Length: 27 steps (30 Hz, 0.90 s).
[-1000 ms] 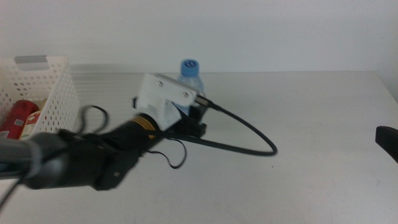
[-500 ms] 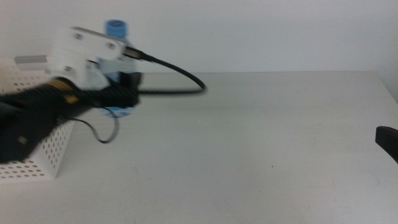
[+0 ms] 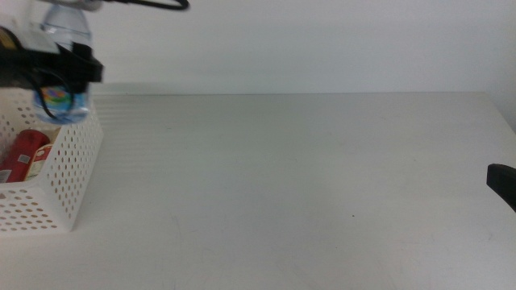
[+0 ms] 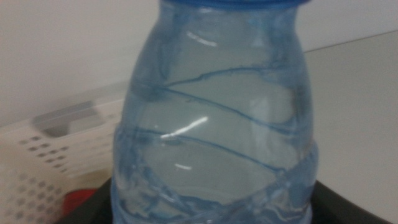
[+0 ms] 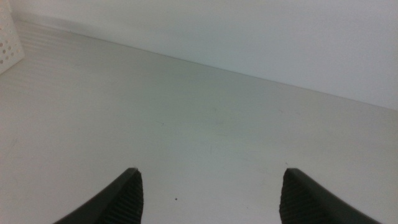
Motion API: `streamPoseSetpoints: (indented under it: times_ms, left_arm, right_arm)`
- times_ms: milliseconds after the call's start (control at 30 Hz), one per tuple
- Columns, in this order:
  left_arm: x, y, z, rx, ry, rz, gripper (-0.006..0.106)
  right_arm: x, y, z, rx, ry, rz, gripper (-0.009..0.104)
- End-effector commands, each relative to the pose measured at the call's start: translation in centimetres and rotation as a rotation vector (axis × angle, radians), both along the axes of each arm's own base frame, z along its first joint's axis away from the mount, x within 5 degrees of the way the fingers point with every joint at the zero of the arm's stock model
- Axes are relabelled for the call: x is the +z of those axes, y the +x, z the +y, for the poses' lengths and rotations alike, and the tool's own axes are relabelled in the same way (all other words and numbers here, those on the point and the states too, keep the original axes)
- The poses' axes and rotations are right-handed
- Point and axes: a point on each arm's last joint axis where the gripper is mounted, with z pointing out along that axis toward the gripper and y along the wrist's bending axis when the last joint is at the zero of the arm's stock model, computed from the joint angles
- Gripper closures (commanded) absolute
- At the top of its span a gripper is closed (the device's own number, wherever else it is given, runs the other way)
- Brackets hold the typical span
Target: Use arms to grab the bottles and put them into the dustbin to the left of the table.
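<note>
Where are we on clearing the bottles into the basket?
Done: a red can already lies in the white basket. In hand: the left gripper holds the clear water bottle above the basket, not yet released. Left: drop it. No other bottle shows on the table. The right gripper waits open at the table's right edge.

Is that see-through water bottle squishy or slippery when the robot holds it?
The water bottle is thin clear plastic with ridges, so it probably dents a bit under the left tool. Its shiny surface may be slippery. It looks nearly empty, so likely light. The right tool waits, open.
</note>
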Motion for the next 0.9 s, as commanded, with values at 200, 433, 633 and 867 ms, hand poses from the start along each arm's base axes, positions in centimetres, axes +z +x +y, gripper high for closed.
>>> streamPoseSetpoints:
  times_ms: [200,433,633,867]
  left_arm:
    - [5.3,2.2,4.0,0.094,0.042,-0.031,0.105]
    - [5.0,4.2,7.4,0.152,0.04,0.139,0.105]
    - [2.3,6.1,9.8,0.197,0.011,0.278,0.105]
    - [-1.3,7.8,10.7,0.174,0.012,0.401,0.105]
  right_arm:
    - [1.4,0.2,0.1,0.007,0.018,-0.087,0.038]
    - [1.4,0.2,0.1,0.007,0.018,-0.087,0.038]
    - [1.4,0.2,0.1,0.007,0.018,-0.087,0.038]
    - [1.4,0.2,0.1,0.007,0.018,-0.087,0.038]
